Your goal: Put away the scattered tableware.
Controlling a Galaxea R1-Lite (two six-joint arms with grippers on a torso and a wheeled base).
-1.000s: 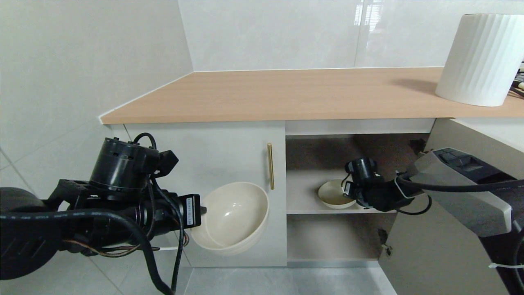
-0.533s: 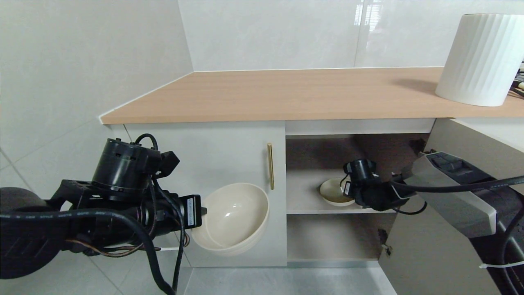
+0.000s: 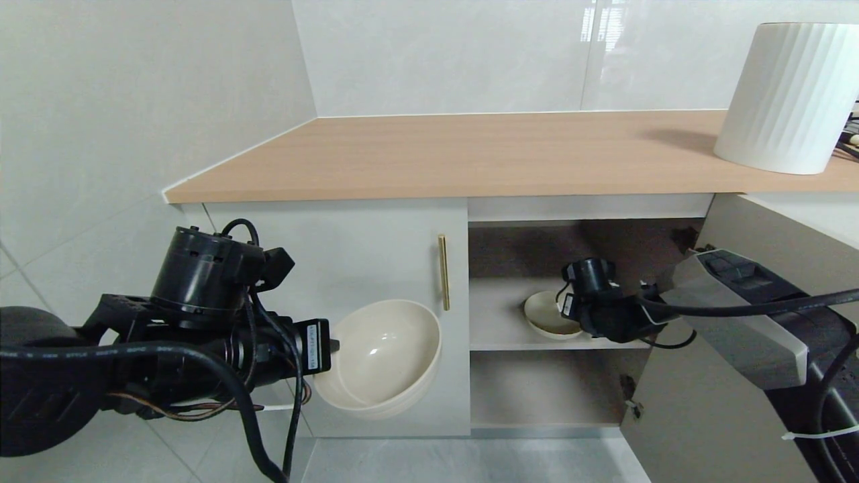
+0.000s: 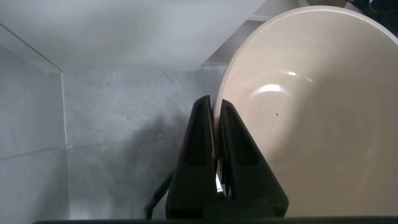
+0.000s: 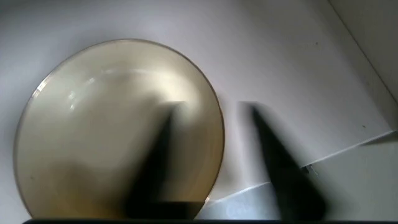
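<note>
- my left gripper [image 4: 215, 102] is pinched tight on the rim of the bowl [image 3: 382, 352], black fingers [image 4: 200, 134] nearly together with only the thin wall between them.
- the bowl is cream, deep and round, glossy enough to carry a bright highlight inside; i hold it on its side, mouth facing back toward me, in front of the closed cabinet door [image 3: 349, 255].
- my right gripper [image 5: 212, 106] is inside the open half of the cabinet, fingers spread apart and holding nothing.
- under it a small shallow dish [image 3: 543, 315] sits flat on the middle shelf [image 3: 496, 315]; it is pale, round and smooth, with a thin darker edge.
- in my right wrist view the fingers are dark blurs, one over the dish, one over bare shelf, the rim between them; i can't tell if either touches it.
- from the head view my wrist covers the near right edge of the dish.
- the bowl's lower rim and my left fingertips are hard to separate from the cables there.
- the closed door is matte pale grey with a slim brass handle [image 3: 442, 272]; the other door [image 3: 698, 416] hangs open on my right.
- above is a wood-grain countertop [image 3: 470, 154] carrying a white ribbed cylinder [image 3: 785, 94], cut off at the edge.
- glossy pale wall tiles [image 3: 134, 100], grey tiled floor [image 3: 470, 463].
</note>
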